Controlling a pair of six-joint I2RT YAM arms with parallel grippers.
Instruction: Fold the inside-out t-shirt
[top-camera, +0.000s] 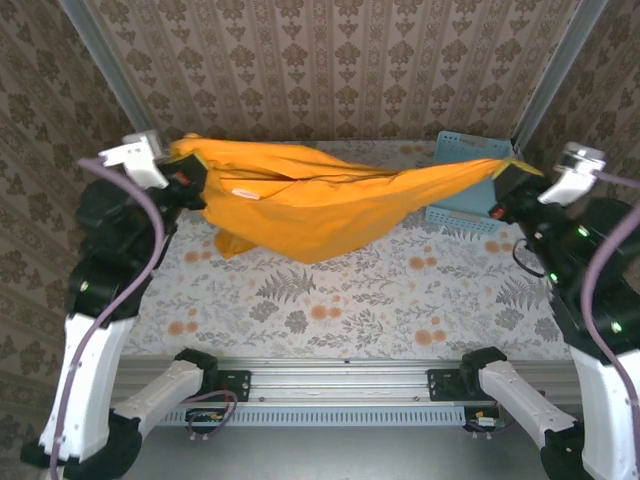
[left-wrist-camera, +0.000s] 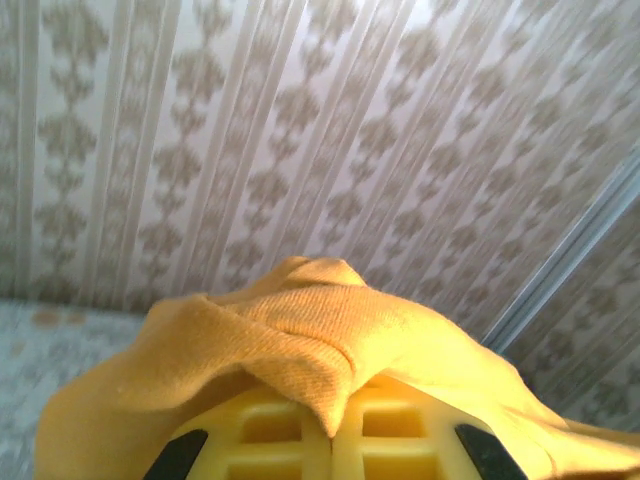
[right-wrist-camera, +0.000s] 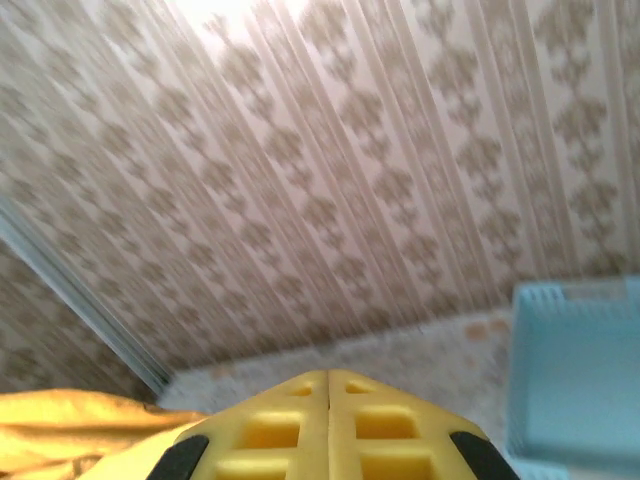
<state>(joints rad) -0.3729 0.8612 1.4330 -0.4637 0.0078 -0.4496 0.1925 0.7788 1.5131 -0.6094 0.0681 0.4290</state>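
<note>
Orange-yellow t-shirt (top-camera: 310, 205) hangs stretched above the floral surface (top-camera: 400, 290), its long axis running sideways between the left gripper (top-camera: 188, 172) and right gripper (top-camera: 511, 174), each clamped shut on one end, its middle sagging.

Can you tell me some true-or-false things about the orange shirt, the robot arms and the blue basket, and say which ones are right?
1. The t-shirt is stretched between the left gripper and the right gripper. True.
2. The t-shirt lies neatly folded on the table. False: it is held up by its ends and sags in the middle, unfolded.
3. The blue basket stands at the far right side of the table. True.
4. The t-shirt is stuffed inside the blue basket. False: it only passes in front of the basket on its way to the right gripper.
5. Both grippers are open. False: both are shut, pinching the cloth.
</note>
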